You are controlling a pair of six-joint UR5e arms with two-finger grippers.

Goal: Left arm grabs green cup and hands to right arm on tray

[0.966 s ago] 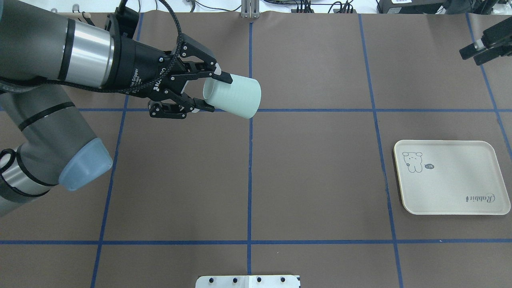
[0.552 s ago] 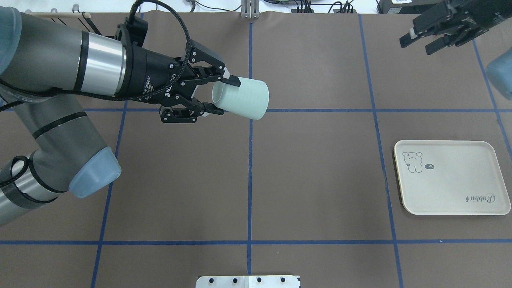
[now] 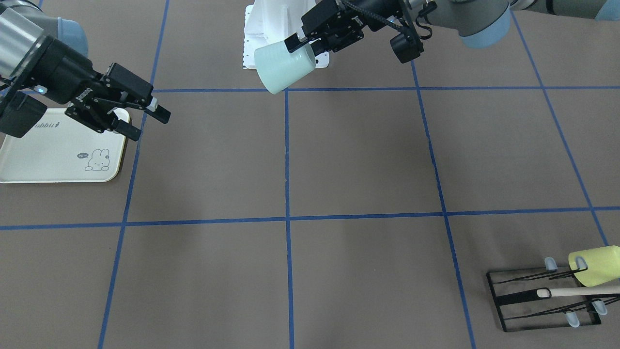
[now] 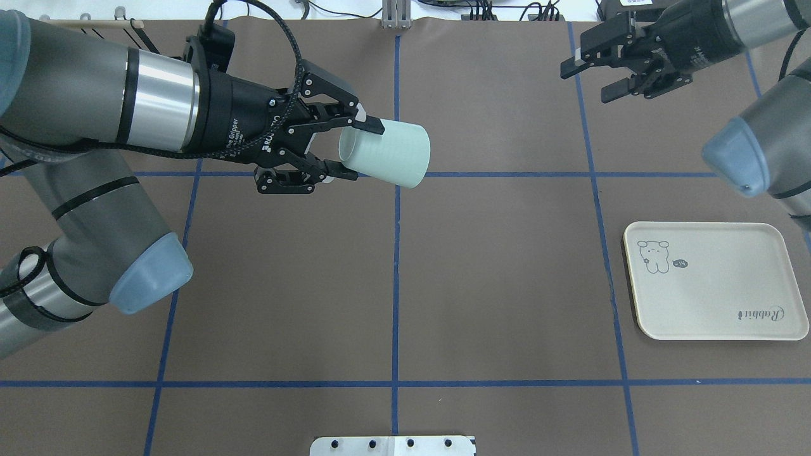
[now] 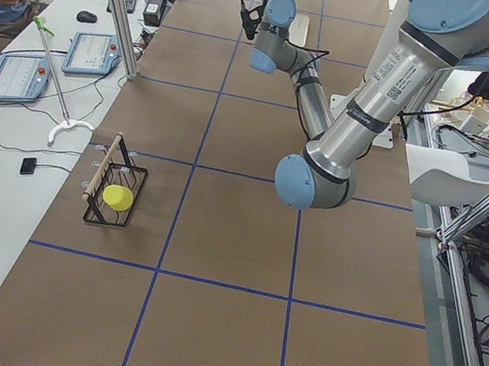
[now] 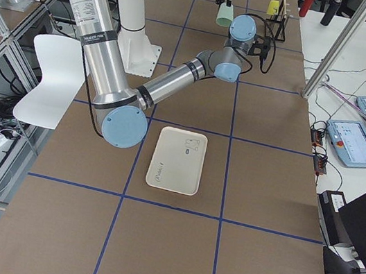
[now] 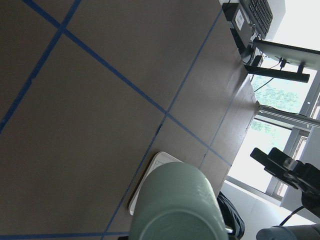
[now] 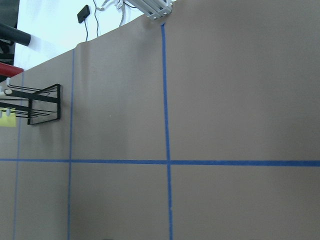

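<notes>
My left gripper (image 4: pixel 358 151) is shut on the rim of the pale mint-green cup (image 4: pixel 388 156) and holds it on its side above the table, base pointing toward the table's right half. The cup also shows in the front view (image 3: pixel 282 67) and the left wrist view (image 7: pixel 179 206). My right gripper (image 4: pixel 587 81) is open and empty in the air at the far right, jaws facing the cup, a wide gap between them. In the front view the right gripper (image 3: pixel 147 124) hovers by the tray's edge. The cream tray (image 4: pixel 716 304) lies empty at the right.
A black wire rack (image 3: pixel 535 296) with a yellow-green cup (image 3: pixel 595 265) and a wooden stick stands at the far left corner. The white robot base plate (image 4: pixel 393 446) sits at the near edge. Blue tape lines cross the brown table.
My right arm has swung in from the far right edge toward the centre, gripper open. My left gripper has moved the cup slightly to the right.
</notes>
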